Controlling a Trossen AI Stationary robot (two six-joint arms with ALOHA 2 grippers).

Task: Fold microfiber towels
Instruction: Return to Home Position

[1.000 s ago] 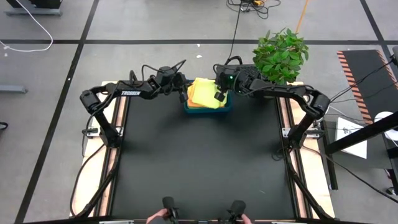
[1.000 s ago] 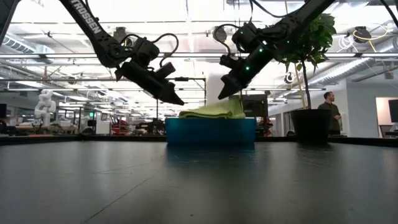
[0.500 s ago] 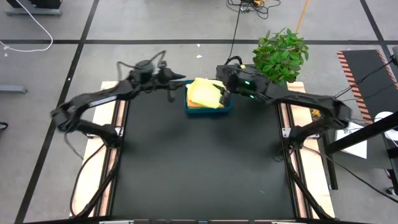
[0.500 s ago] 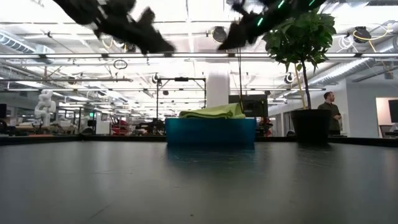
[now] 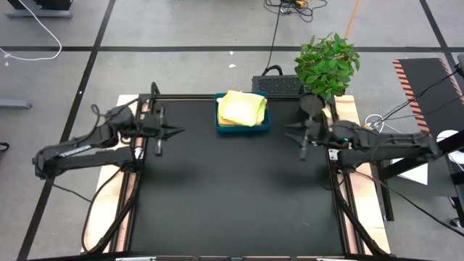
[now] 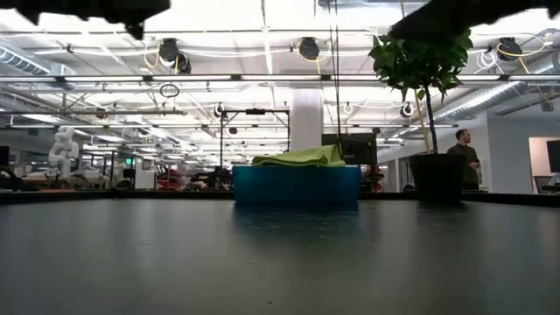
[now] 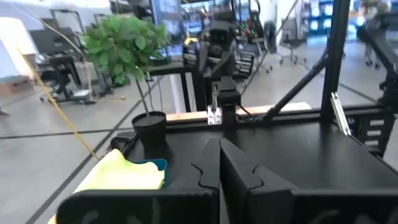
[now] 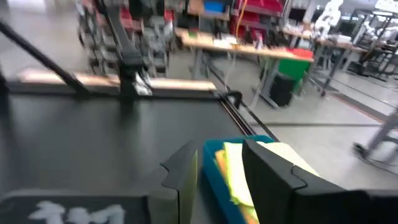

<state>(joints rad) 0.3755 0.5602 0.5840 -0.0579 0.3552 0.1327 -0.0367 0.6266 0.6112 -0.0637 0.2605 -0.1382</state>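
Observation:
A stack of microfiber towels (image 5: 241, 107), pale yellow on top with orange beneath, lies in the blue tray (image 5: 262, 127) at the table's far middle. In the low view the towels (image 6: 302, 157) hump above the tray's wall (image 6: 296, 185). My left gripper (image 5: 176, 132) hovers near the table's left edge, shut and level, pointing toward the right edge. My right gripper (image 5: 290, 130) hovers near the right edge, open and level, pointing left. The right wrist view shows nothing between my right gripper's (image 8: 219, 171) fingers. The left wrist view shows my left gripper (image 7: 219, 171) with its fingers together.
A potted plant (image 5: 328, 65) stands at the far right corner, with a black box (image 5: 279, 84) behind the tray. The black mat (image 5: 232, 188) stretches wide between the arms and toward the near edge. A person (image 6: 464, 149) stands in the room far behind.
Both grippers have drawn away from the tray and risen to the top edge of the low view. The left went toward the table's left edge, the right toward its right edge, both somewhat nearer. Each has tipped from slanting down to level. The towels stay in the tray.

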